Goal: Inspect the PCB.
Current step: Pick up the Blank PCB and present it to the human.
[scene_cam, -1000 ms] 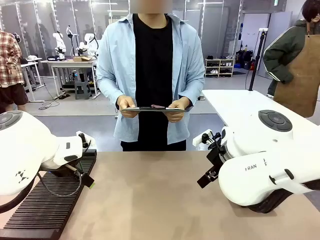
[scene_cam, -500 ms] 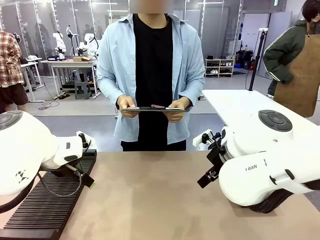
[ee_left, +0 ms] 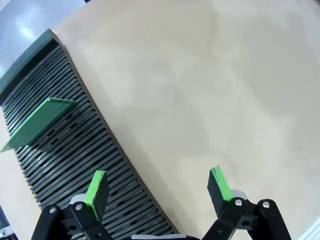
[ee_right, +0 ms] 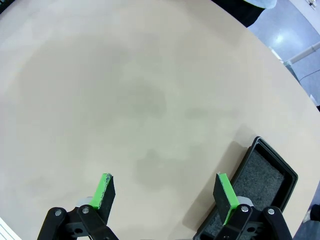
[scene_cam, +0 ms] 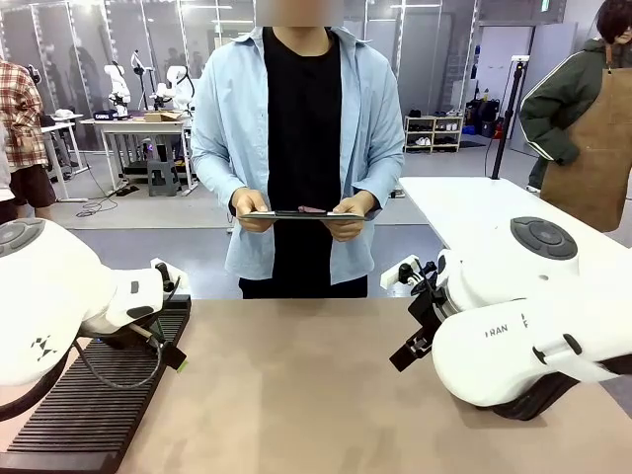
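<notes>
The left tool (ee_left: 157, 175) stands wide open with nothing between its green pads. In the left wrist view, one pad hangs over the ribbed black rack (ee_left: 75, 150) and the other over the bare table (ee_left: 210, 75). The PCB (ee_left: 37, 122) is at the upper left of that frame, well apart from the pads. It sits edge-down in the rack's slots, and its pale green face runs at a slant across the frame.

The right tool (ee_right: 162, 177) is just as wide open and empty. It hangs above plain table, with a shallow black tray (ee_right: 260, 175) at the lower right of its frame.

In the front view, a person at the top centre holds a thin flat board (scene_cam: 301, 214) level in both hands. It is seen edge-on, so I cannot tell what it is.

My judgement is that the pick-up has not begun, and the risks lie in the approach:
- The board is thin and only the slots prop it, so a pad arriving off-line could tip it flat or push it along the rack.
- The ribs rise close on both sides, so a pad coming down too low would likely catch on them before closing on the board.
- A pinch too near one corner may let the board swing or slip when lifted.
- A hard squeeze could flex it.
</notes>
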